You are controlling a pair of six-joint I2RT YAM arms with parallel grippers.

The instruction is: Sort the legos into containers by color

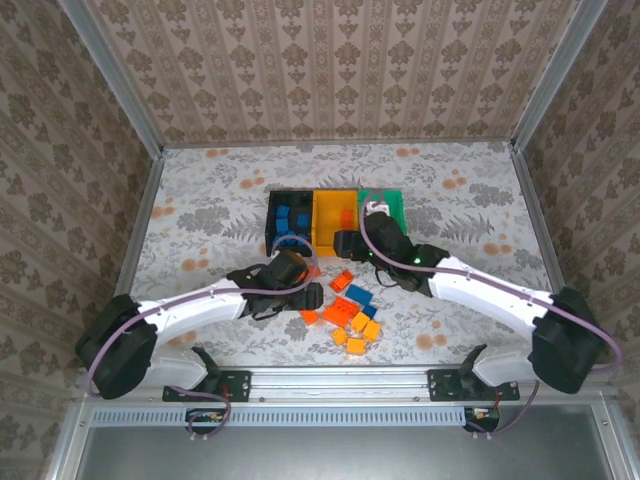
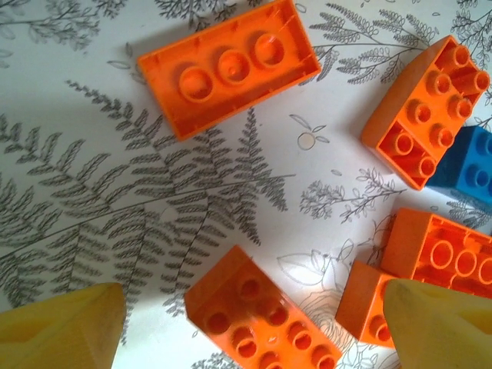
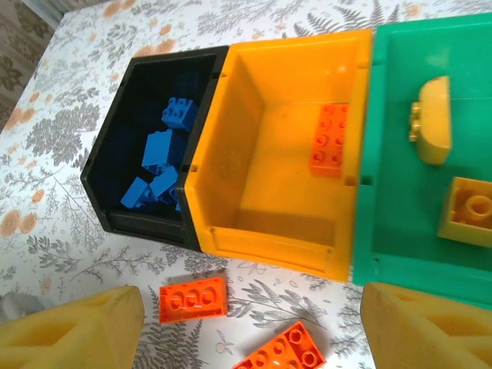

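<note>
My left gripper (image 2: 250, 332) hangs open low over the table. An orange lego (image 2: 257, 315) lies loose between its yellow pads (image 2: 65, 329). Other orange legos (image 2: 228, 65) and a blue one (image 2: 470, 165) lie around it. My right gripper (image 3: 250, 330) is open and empty in front of the containers. The black bin (image 3: 104, 181) holds several blue legos (image 3: 157, 147). In the yellow-orange bin (image 3: 273, 242) lies one red-orange lego (image 3: 330, 140). The green bin (image 3: 400, 269) holds two yellow legos (image 3: 430, 121). From above, the left gripper (image 1: 303, 283) is left of the pile (image 1: 352, 318) and the right gripper (image 1: 347, 245) is near the bins (image 1: 335, 195).
Two red-orange bricks (image 3: 194, 298) lie on the patterned tabletop just in front of the bins, under the right gripper. Metal-framed walls (image 1: 140, 215) enclose the table on three sides. The arms' bases sit on the rail (image 1: 340, 385) at the near edge.
</note>
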